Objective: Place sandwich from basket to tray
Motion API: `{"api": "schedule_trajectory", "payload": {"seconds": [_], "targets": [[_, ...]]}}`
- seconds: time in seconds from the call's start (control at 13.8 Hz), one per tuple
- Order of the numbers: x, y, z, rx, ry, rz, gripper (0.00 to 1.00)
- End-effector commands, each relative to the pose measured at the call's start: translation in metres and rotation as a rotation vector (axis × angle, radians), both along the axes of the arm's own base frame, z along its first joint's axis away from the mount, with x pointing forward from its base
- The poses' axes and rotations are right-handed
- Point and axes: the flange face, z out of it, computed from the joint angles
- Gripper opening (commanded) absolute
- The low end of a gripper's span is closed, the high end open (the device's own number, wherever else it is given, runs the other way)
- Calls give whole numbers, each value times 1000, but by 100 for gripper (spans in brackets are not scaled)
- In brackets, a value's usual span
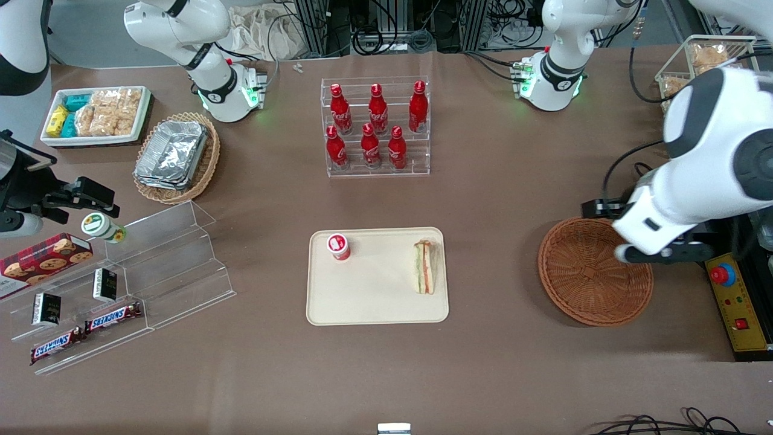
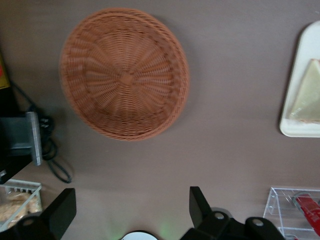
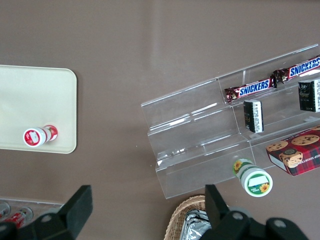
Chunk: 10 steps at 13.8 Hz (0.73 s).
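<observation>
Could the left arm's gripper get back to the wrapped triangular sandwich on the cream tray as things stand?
Probably yes. The gripper is open above the reddish-brown wicker basket. The wrapped triangular sandwich lies on the cream rectangular tray, at the edge toward the working arm; only bare table lies between them.

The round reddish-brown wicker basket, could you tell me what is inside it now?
Nothing: the round reddish-brown wicker basket shows only bare weave. The open gripper hovers above it, holding nothing. The arm hides part of its rim in the front view.

A: Work surface?
B: Brown table [image 1: 495,199], matte cloth-like covering, evenly lit from above.

A: Farther from the front camera?
B: Grey floor [image 1: 84,30], black cables [image 1: 386,36], metal framing at the table's edge.
</observation>
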Motion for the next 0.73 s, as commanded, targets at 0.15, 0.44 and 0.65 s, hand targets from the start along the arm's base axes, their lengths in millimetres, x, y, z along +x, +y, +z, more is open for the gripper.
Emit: {"api": "schedule_trajectory", "payload": {"seconds": [0.15,0.44,0.65], "targets": [[-11,26,13,31,15,35,100],[-6,43,26,3,-28,55,100],[-3,51,29,-1,-50,67,100]]}}
